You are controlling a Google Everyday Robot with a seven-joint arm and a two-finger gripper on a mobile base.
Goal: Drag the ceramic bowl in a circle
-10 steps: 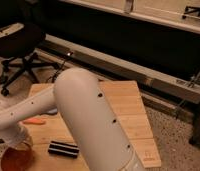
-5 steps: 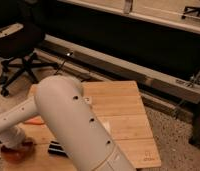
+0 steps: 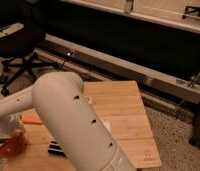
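The glossy orange-red ceramic bowl sits at the lower left, near the left edge of the pale wooden tabletop. The gripper is right at its upper edge, at the end of the bulky white arm. Whether the gripper is open or closed cannot be told. A flat orange carrot-shaped piece lies just behind the bowl, and a black-and-white striped block lies to its right. The boards run on rightward to speckled floor. A long metal rail and a black office chair stand behind the table.

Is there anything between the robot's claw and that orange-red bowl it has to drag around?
Nothing visible does. The gripper is right at the ceramic bowl at the wooden table's left end. A small orange carrot piece and a striped block lie just to the bowl's right, so they might crowd a wide circle.
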